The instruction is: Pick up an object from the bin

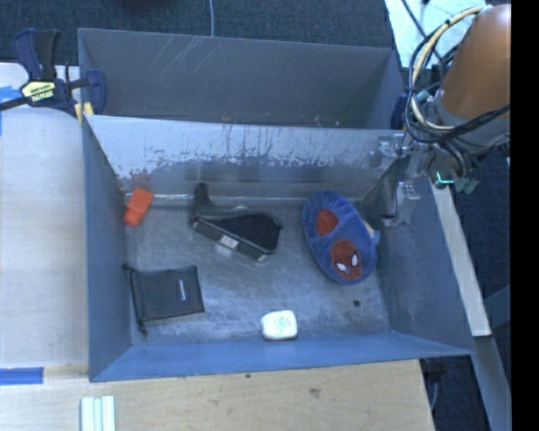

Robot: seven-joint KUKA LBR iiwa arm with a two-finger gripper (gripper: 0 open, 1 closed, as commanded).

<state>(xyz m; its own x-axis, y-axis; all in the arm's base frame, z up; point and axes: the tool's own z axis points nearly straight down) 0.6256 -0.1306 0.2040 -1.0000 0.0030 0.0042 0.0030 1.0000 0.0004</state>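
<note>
Camera view has the gripper (392,206) at 3 o'clock in the bin (234,70), just beside the blue slipper (340,239), wide or narrow I cannot tell; best to move toward 8 o'clock over the slipper's middle, then drop slowly

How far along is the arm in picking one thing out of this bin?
Done: the gripper is low at the right side of the bin, beside the blue Spider-Man slipper. In hand: nothing looks lifted; slipper, black stapler-like tool, black wallet, orange block and white piece all lie on the floor. Left: gripping one and raising it.
</note>
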